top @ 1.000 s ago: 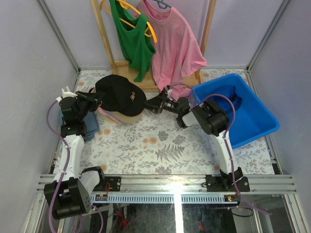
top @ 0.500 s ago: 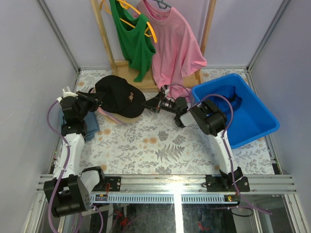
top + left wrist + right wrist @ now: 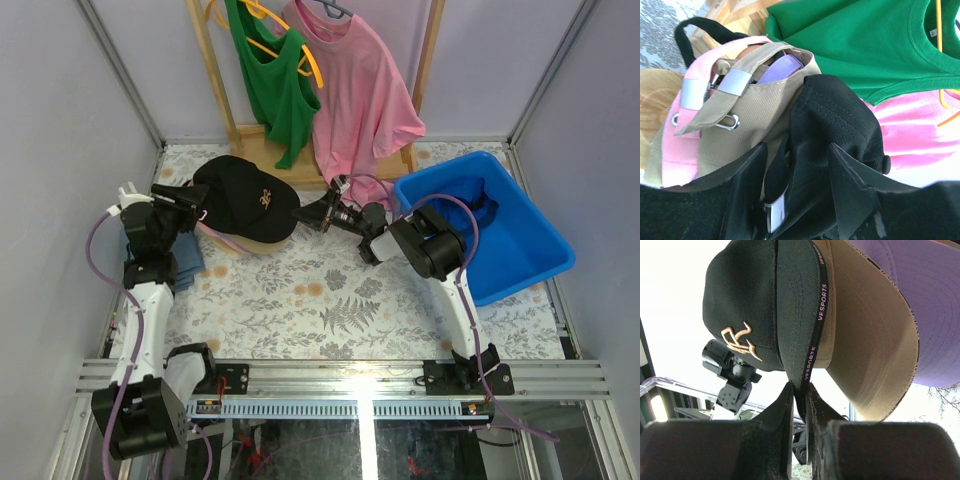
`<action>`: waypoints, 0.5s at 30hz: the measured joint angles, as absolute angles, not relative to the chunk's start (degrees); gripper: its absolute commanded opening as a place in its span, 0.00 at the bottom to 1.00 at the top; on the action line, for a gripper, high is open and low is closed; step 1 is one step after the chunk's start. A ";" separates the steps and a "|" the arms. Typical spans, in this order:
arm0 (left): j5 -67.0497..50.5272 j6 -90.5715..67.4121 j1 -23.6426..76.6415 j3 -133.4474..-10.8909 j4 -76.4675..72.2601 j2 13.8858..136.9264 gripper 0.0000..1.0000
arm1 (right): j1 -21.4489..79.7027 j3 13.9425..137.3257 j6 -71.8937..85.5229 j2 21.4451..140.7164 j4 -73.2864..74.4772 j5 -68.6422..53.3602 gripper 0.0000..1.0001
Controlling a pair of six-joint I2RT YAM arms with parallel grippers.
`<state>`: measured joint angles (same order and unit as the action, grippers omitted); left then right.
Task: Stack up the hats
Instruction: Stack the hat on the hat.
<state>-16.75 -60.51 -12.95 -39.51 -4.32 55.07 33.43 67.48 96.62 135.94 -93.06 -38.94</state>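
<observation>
The hats sit in one pile on a round wooden stand [image 3: 654,102]. On top is the black cap [image 3: 245,200] with its gold emblem [image 3: 740,337]. Under it lie a tan cap [image 3: 755,120], a pink cap [image 3: 690,120] and a lavender cap [image 3: 782,67]. My left gripper [image 3: 190,205] is at the pile's left. It is open, and its fingers [image 3: 747,185] stand either side of the black cap's back strap without squeezing it. My right gripper [image 3: 800,390] is shut on the black cap's brim [image 3: 800,315]. The tan brim [image 3: 865,340] and lavender brim [image 3: 920,300] fan out beside it.
A blue bin [image 3: 520,250] stands at the right, close to the right arm's elbow. Behind the pile, a wooden rack holds a green tank top [image 3: 270,85] and a pink T-shirt [image 3: 360,90]. Blue-grey fabric [image 3: 185,262] lies under the left arm.
The left gripper has opened off the back of the black cap. The right gripper has shut on the cap's brim. The black cap has settled a little lower and to the left.
</observation>
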 measured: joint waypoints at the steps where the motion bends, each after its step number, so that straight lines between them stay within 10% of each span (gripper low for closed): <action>1: -15.77 -60.53 -12.97 -39.51 -3.62 54.13 0.56 | 33.45 67.42 96.64 136.00 -93.14 -38.72 0.06; 15: -2.57 -59.66 -12.99 -41.41 7.66 49.98 0.62 | 33.74 67.20 97.67 137.95 -93.56 -36.64 0.05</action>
